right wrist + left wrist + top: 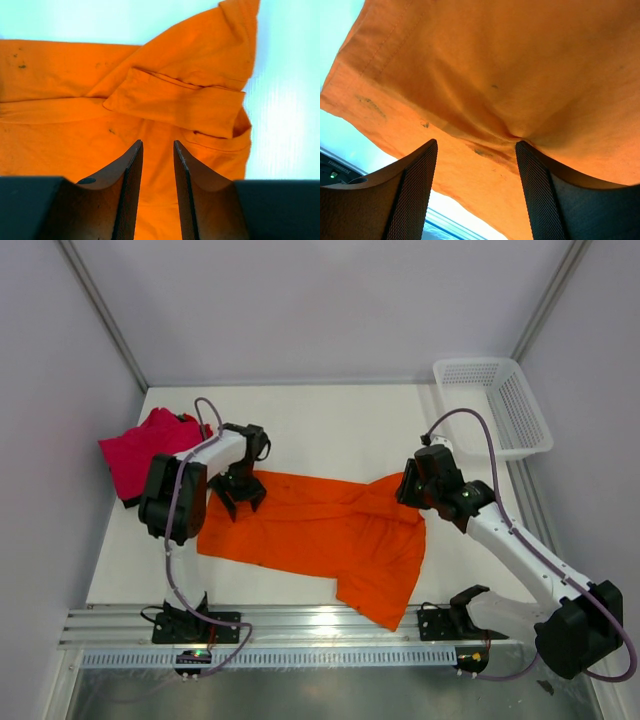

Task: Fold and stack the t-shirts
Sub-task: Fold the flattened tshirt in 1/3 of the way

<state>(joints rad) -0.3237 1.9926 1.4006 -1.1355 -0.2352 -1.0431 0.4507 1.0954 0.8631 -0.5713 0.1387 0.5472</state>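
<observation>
The bright orange t-shirt (320,535) lies spread out and wrinkled across the middle of the table. The magenta-pink t-shirt (140,452) is crumpled at the back left. A dark sliver (129,502) shows under its near edge; I cannot tell if it is the black shirt. My left gripper (240,498) hangs over the orange shirt's left end, jaws wide open, one fingertip (522,150) at a pucker in the cloth (510,75). My right gripper (408,490) is raised over the shirt's right end, jaws a narrow gap apart (157,143) above a folded sleeve (175,100).
A white mesh basket (520,415) stands at the back right corner. Grey walls close in the left, back and right sides. A metal rail (320,625) with the arm bases runs along the near edge.
</observation>
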